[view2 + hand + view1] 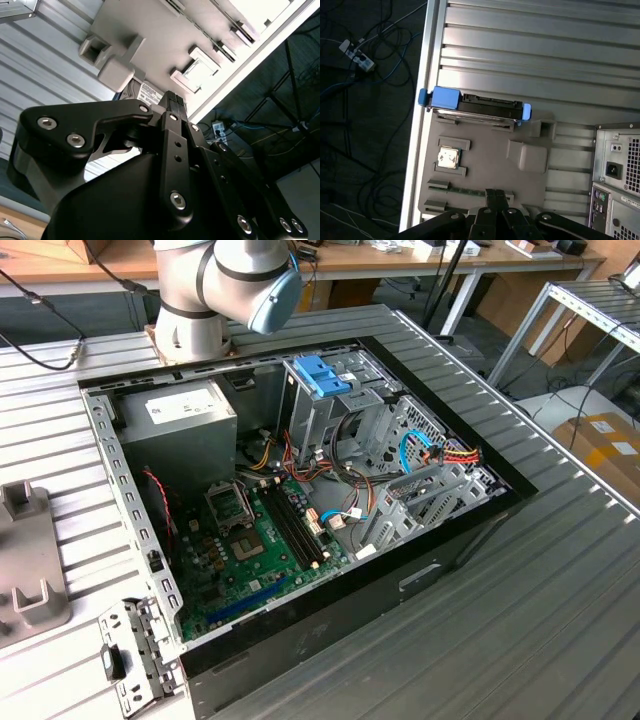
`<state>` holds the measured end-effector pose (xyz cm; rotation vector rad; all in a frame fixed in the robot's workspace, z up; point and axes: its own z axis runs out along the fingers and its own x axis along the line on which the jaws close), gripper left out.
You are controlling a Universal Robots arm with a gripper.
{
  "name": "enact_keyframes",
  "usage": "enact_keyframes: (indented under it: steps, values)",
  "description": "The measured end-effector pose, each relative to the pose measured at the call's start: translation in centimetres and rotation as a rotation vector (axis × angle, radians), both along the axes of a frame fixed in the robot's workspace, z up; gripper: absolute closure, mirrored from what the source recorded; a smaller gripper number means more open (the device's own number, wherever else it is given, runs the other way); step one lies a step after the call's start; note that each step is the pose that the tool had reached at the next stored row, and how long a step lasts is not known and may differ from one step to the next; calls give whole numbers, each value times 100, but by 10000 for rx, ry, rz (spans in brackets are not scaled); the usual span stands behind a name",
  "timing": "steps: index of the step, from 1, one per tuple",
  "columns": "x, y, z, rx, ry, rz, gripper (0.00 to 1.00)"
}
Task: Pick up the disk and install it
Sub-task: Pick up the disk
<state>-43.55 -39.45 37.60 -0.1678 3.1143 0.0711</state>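
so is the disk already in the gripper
No, in the first wrist view the disk sits on the grey fixture plate, apart from the gripper.

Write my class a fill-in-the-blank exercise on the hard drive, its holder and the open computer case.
1. The grey metal hard drive sits in a plastic carrier coloured ____.
2. It stands on a flat grey fixture plate that also holds a square silver ____.
3. The black computer case lies open, showing a ____ circuit board.
Missing words: blue; chip; green.
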Motion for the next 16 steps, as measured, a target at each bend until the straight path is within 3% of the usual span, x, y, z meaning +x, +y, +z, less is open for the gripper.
enact_keyframes:
  steps: [16]
  values:
    - [0,0,0,1,-1,533,89]
